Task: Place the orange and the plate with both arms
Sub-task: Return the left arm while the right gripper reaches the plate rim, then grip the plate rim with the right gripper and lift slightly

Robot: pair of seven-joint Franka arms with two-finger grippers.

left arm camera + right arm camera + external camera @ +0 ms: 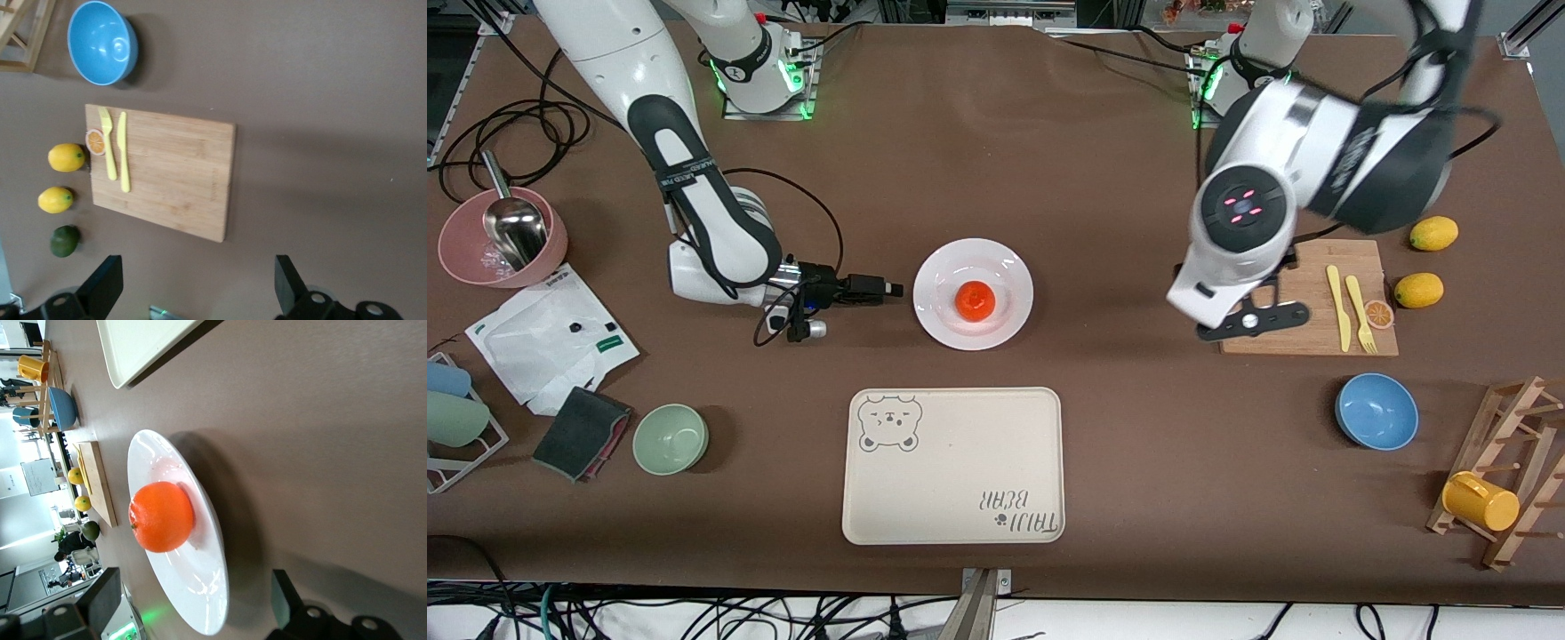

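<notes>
"TAIJI BEAR" tray (952,465) near plate (973,293)

The orange (975,300), small, round, glossy red-orange and whole, sits at the centre of the plate (939,275). The plate is round, plain white and shallow with a wide rim, lying flat on the table just farther from the front camera than the tray (953,465).

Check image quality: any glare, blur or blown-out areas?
Front view: the left arm's upper links are motion-smeared; soft highlights on the plate. Right wrist view: glossy glare on the plate rim and orange, and the background is overexposed. Left wrist view: even light, a highlight in the blue bowl.
</notes>
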